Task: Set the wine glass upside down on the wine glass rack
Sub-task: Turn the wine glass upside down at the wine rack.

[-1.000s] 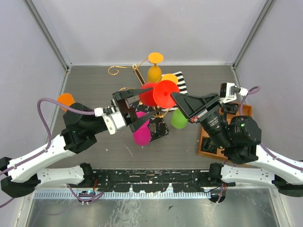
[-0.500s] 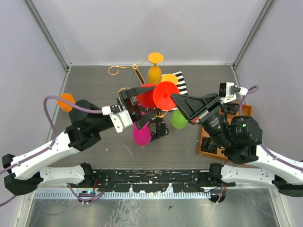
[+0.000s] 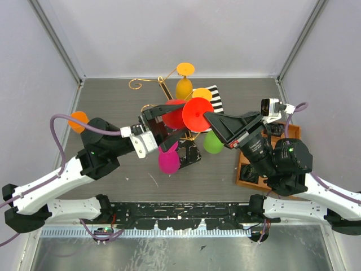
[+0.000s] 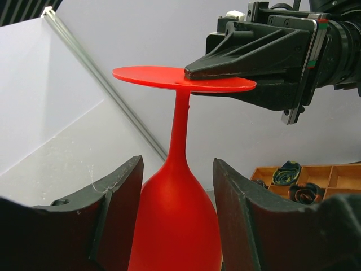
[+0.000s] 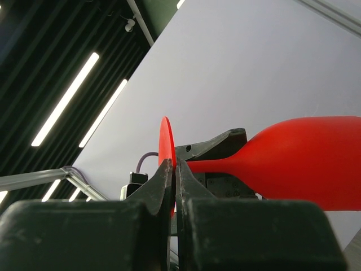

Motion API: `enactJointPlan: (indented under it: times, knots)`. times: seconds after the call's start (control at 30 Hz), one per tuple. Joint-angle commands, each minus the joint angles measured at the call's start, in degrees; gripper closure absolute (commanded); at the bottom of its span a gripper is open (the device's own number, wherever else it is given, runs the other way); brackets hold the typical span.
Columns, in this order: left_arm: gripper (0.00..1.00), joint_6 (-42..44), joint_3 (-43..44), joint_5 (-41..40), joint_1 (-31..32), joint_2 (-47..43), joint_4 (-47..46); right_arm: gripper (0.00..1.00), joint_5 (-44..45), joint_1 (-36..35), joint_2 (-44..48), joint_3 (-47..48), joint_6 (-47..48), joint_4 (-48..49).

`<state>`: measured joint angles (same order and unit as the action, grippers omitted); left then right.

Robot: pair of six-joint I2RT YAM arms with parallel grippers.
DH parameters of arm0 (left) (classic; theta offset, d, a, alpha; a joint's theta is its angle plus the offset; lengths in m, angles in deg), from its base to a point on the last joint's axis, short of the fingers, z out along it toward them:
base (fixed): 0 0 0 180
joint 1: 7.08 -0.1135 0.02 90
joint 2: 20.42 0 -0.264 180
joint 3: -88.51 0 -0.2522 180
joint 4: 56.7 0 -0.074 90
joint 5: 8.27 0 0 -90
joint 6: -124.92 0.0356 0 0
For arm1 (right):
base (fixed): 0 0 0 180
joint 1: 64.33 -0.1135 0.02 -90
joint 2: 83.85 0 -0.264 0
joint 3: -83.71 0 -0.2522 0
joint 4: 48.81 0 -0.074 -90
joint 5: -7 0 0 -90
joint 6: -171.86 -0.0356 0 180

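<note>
The red wine glass point(image 3: 196, 113) is held in the air above the wine glass rack point(image 3: 148, 83), a gold wire stand on a black veined base point(image 3: 190, 153). My right gripper point(image 3: 210, 117) is shut on the edge of the glass's round foot; the right wrist view shows its fingers point(image 5: 173, 169) pinching the red disc, with the bowl point(image 5: 304, 158) beyond. My left gripper point(image 3: 168, 124) is open, one finger on each side of the red bowl point(image 4: 175, 226). Small gaps show in the left wrist view.
Yellow-orange point(image 3: 184, 86), green point(image 3: 212, 142) and magenta point(image 3: 168, 161) glasses hang on the rack. An orange glass point(image 3: 77, 119) lies at the left. A striped cloth point(image 3: 216, 97) lies behind the rack. A wooden tray point(image 3: 248, 169) is at the right.
My left gripper has barely moved, keeping its open fingers around the red bowl. The right gripper has held the glass almost still.
</note>
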<state>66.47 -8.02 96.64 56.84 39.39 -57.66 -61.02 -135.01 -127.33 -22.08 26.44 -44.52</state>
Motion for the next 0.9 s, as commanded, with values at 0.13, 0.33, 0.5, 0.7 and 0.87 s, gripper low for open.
enactJointPlan:
  times: [0.13,0.33,0.5,0.7,0.87]
  knots:
    - [0.48,1.2,3.2,0.5,0.2,1.2,1.5,0.99,-2.5,0.1,-0.7,1.0,-1.2,3.7]
    - [0.58,1.8,3.0,0.0,0.2,1.2,2.1,0.99,-2.3,0.1,-0.6,1.0,-1.0,3.7]
    - [0.63,2.9,3.2,-0.9,0.2,1.5,3.6,0.99,-2.5,0.1,-0.5,1.2,-0.6,3.7]
    - [0.80,3.9,3.4,-2.1,0.2,2.0,4.3,0.99,-2.5,0.1,-0.6,1.0,-0.5,3.8]
    - [1.00,3.9,3.1,-2.7,0.2,1.7,4.4,0.99,-1.4,0.0,0.0,0.5,0.1,3.8]
